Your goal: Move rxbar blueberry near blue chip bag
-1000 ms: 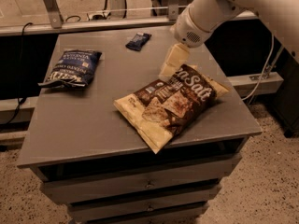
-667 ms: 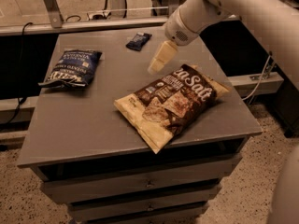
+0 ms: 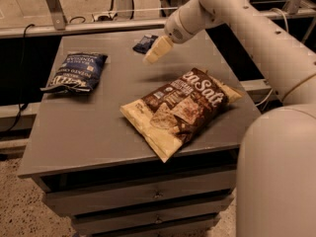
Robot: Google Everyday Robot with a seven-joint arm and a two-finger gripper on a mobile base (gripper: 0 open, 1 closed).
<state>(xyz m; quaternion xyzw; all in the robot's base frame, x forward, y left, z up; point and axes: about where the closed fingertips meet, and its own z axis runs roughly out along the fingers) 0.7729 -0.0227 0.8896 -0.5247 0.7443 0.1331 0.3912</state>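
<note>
Gripper (image 3: 158, 50) is poised just beside rxbar blueberry (image 3: 145, 43) at table (image 3: 98, 127) far edge; its grip state cannot be told | blue chip bag (image 3: 74, 72) is set well left | risk: bar may be nudged off the edge by a misaligned descent

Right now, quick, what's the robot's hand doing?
Gripper: above the table, beside the rxbar, not holding it; open or shut cannot be told.

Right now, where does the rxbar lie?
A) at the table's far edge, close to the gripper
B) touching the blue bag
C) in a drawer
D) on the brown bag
A: the rxbar lies at the far edge of the table, apart from the blue bag and the brown bag, with the gripper hovering close beside it.
</note>
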